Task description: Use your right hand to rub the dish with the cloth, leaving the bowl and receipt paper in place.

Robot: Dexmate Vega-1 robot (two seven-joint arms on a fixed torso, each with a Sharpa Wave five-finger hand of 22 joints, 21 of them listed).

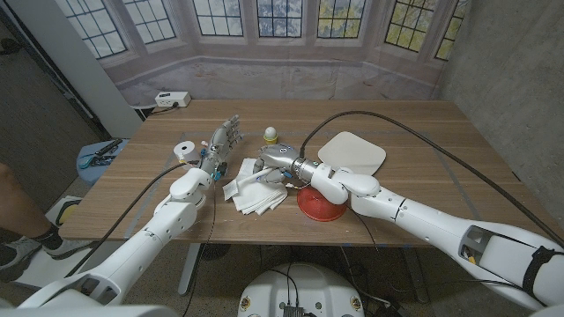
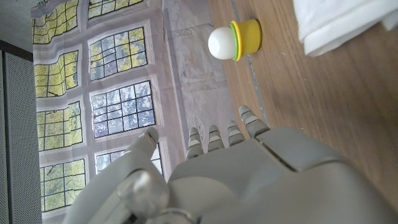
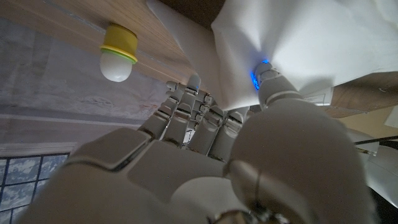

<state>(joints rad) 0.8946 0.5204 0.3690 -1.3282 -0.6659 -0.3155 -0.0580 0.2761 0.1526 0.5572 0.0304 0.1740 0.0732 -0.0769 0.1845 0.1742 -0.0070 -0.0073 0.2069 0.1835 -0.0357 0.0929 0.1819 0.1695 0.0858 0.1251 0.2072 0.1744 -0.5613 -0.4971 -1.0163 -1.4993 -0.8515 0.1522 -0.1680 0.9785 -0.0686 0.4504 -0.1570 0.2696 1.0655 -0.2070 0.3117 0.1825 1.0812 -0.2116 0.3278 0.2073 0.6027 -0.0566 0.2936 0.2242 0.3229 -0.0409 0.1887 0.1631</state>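
Observation:
A white cloth point(image 1: 256, 192) lies crumpled on the wooden table left of centre. My right hand point(image 1: 278, 159) is at its far edge. In the right wrist view the right hand point(image 3: 205, 155) pinches a fold of the cloth point(image 3: 298, 43) between thumb and fingers. The white square dish point(image 1: 357, 151) lies just right of that hand, bare. A red bowl point(image 1: 319, 206) sits upside down near the front edge, under my right forearm. The roll of receipt paper point(image 1: 184, 150) stands at the left. My left hand point(image 1: 225, 139) hovers beside the cloth with fingers apart, holding nothing point(image 2: 249, 174).
A small yellow and white egg-shaped object point(image 1: 271, 135) stands behind the cloth, also seen as the same yellow object point(image 2: 235, 38) point(image 3: 118, 53). A white box point(image 1: 172, 99) sits at the back edge of the table. A person's leg and shoe point(image 1: 18, 231) show at the left edge.

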